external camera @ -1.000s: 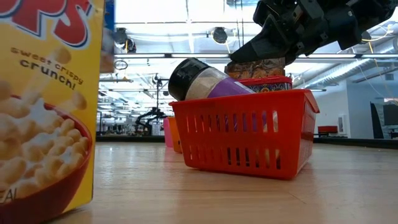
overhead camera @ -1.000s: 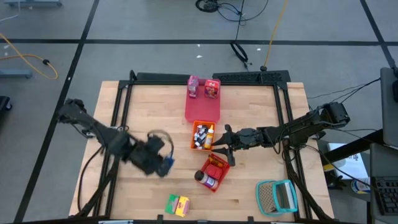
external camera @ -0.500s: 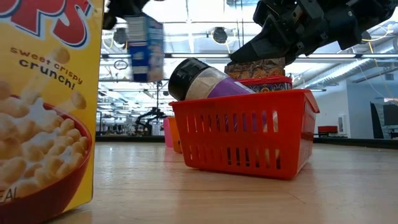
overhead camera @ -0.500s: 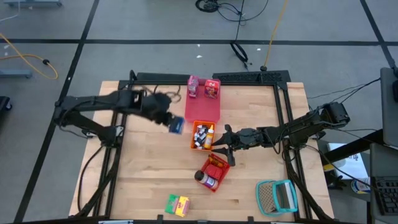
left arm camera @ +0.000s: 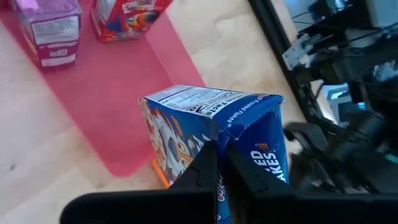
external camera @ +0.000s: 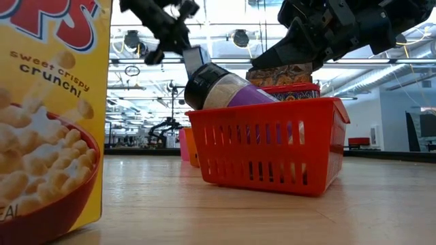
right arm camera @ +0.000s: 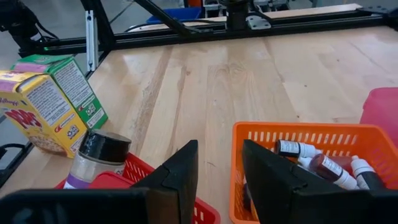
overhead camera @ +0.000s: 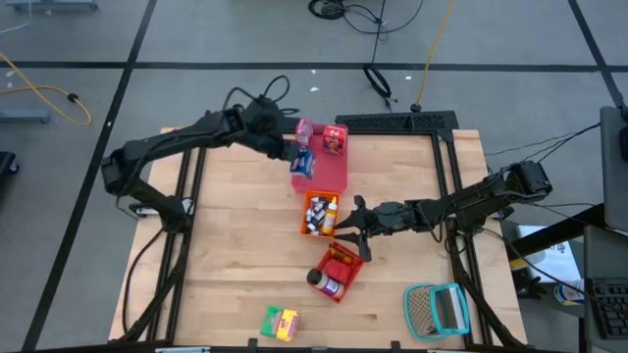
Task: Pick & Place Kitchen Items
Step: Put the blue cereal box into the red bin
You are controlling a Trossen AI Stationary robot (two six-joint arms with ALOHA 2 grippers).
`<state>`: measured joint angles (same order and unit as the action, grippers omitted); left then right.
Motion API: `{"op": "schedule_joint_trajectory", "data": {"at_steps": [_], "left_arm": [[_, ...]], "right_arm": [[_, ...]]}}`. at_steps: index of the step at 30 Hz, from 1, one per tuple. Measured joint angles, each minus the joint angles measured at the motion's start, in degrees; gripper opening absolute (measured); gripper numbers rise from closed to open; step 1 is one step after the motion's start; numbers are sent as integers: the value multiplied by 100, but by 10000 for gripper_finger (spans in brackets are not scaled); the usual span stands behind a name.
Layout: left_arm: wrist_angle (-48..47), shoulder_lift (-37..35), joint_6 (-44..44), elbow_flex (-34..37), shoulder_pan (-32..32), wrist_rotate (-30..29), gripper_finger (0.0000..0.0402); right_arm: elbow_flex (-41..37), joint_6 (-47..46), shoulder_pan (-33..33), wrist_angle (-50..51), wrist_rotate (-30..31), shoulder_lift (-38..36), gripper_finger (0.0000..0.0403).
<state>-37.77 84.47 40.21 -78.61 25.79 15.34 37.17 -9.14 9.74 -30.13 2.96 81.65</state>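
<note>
My left gripper (overhead camera: 297, 157) is shut on a small blue carton (overhead camera: 304, 164) and hangs over the pink tray (overhead camera: 329, 176). A pink carton (overhead camera: 305, 136) and a red carton (overhead camera: 336, 139) stand at that tray's far end. Tiny bottles (overhead camera: 319, 214) lie in the orange basket (overhead camera: 306, 201). A dark-lidded jar (overhead camera: 324, 283) and a red container (overhead camera: 341, 261) lie in the red basket (overhead camera: 353, 273). My right gripper (overhead camera: 357, 226) is open and hovers between the two baskets. Yellow and green cartons (overhead camera: 280, 322) stand near the table's near edge. My left gripper pinches the blue carton between its two fingers (left arm camera: 202, 171) at the carton's upper part, with the fingers on either side of a corner edge. The carton is lifted clear above the pink tray and is tilted (external camera: 197, 58).
A teal-framed mesh item (overhead camera: 437, 309) lies at the near right corner. Dark frame rails (overhead camera: 186, 186) run along the table's left, right and far sides. Bare wood (overhead camera: 235, 245) lies left of the baskets. In the low view the yellow carton (external camera: 48, 116) fills the left foreground.
My left gripper has carried the blue carton from the table's near left up and across toward the far edge and right, and it now hangs over the pink tray. The carton has stayed in the shut fingers and has tipped.
</note>
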Motion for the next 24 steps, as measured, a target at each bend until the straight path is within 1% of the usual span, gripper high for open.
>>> {"op": "schedule_joint_trajectory", "data": {"at_steps": [7, 10, 16, 24], "left_arm": [[231, 660, -167, -28, 693, 424, 3], [272, 907, -240, -76, 917, 460, 4], [459, 1284, -437, -170, 1128, 548, 2], [449, 1399, -591, -181, 1404, 543, 6]], "right_arm": [[0, 39, 0, -4, 0, 0, 116], [0, 38, 0, -2, 0, 0, 116], [0, 43, 0, -2, 0, 0, 116], [0, 86, 0, -35, 0, 0, 116]]}}
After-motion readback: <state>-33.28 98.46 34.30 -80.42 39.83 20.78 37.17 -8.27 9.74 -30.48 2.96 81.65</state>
